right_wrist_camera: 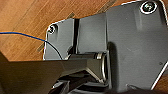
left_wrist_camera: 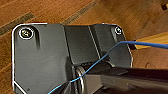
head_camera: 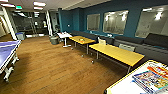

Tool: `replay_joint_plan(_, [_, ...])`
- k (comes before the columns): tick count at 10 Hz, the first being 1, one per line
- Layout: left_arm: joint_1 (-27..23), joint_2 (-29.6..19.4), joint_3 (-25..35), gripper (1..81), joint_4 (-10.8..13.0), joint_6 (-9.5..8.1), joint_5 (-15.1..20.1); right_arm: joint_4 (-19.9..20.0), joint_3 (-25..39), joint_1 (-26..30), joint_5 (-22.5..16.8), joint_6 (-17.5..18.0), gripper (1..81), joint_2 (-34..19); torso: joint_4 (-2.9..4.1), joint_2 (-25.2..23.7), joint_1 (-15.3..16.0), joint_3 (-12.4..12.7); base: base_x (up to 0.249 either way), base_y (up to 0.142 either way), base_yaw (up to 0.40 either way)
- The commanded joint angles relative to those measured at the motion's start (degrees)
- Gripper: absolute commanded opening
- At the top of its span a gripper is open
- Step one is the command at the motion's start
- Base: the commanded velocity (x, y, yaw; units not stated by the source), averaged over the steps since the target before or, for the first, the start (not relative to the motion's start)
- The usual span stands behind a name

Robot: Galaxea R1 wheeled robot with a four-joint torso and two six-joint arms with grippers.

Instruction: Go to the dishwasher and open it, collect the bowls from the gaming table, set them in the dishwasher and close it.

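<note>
The gaming table (head_camera: 125,86), with a glossy white top and a yellow rim, stands at the near right of the head view. Colourful flat printed items (head_camera: 152,78) lie on it. The bowls are out of view, and so is the dishwasher. Both wrist views look down on the brown wooden floor (left_wrist_camera: 62,10) past the robot's own dark plate. A yellow edge (left_wrist_camera: 152,40) shows beside the plate in the left wrist view.
A blue ping-pong table (head_camera: 6,53) stands at the left. Two yellow tables (head_camera: 116,53) run along a dark bench (head_camera: 140,43) under the teal wall. Farther back are a small white table (head_camera: 64,35) and a grey bin (head_camera: 53,40). Wooden floor (head_camera: 50,65) spreads between them.
</note>
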Motion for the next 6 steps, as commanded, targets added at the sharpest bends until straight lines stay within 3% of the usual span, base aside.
replay_joint_plan(1, [-2.51,-0.30,0.54,81.1,0.61,0.19,2.82,-0.98,0.36,2.01,-2.37,-0.31,81.1,0.29,0.00,0.00,0.00,0.00,0.000,0.000,0.000])
replay_joint_plan(3, [-2.51,-0.21,0.54,81.1,0.53,0.19,2.82,-0.98,0.36,2.10,-2.37,-0.31,81.1,0.29,0.00,0.00,0.00,0.00,0.000,0.000,-0.228])
replay_joint_plan(6, [-2.51,-0.30,0.63,81.1,0.18,0.19,2.82,-0.98,0.36,2.10,-2.37,-0.31,81.1,0.29,0.00,0.00,0.00,0.00,0.000,0.000,-0.360])
